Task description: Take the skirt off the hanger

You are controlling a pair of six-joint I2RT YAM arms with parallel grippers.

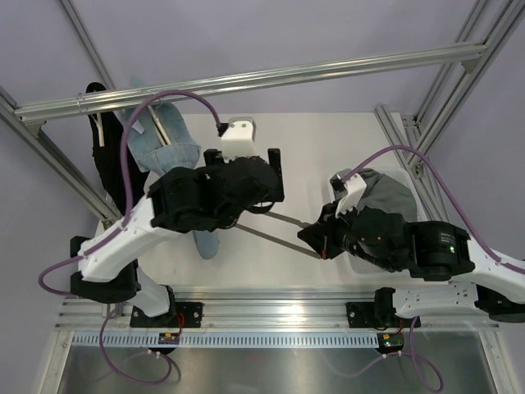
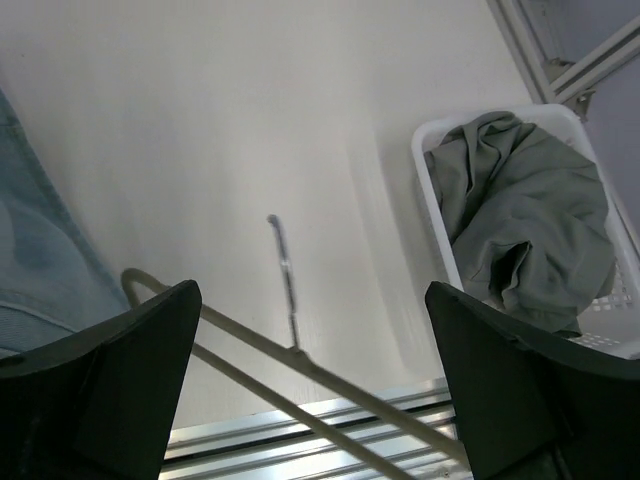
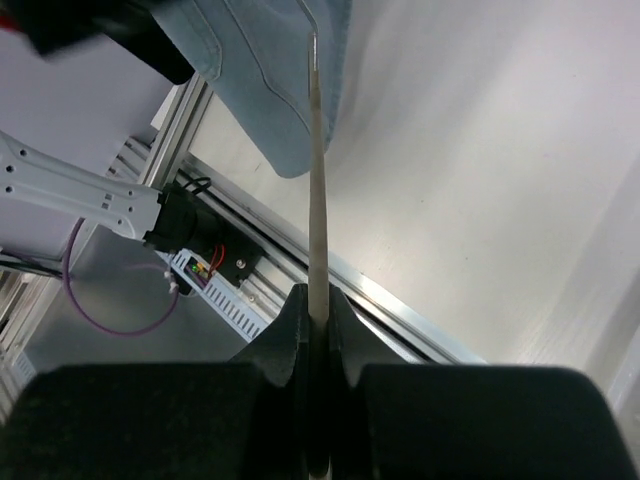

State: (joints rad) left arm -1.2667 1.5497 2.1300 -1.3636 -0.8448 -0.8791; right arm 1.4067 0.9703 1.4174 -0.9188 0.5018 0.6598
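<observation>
Skirt (image 2: pixel 520 230) lies crumpled in the white basket (image 2: pixel 428 195). Left of the basket, right fingers (image 3: pixel 283 345) pinch the bare hanger (image 3: pixel 317 200), and left fingers (image 2: pixel 130 380) stand wide apart near its other end.

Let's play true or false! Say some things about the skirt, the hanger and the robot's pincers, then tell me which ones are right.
1. The skirt lies in the white basket. True.
2. The left pincer is shut tight. False: it is wide open, with the hanger passing beyond its fingertips.
3. The right pincer grips the hanger. True.
4. The skirt hangs on the hanger. False: the hanger is bare.
5. The jeans are in the basket. False: they hang over on the far left, away from the basket.
</observation>
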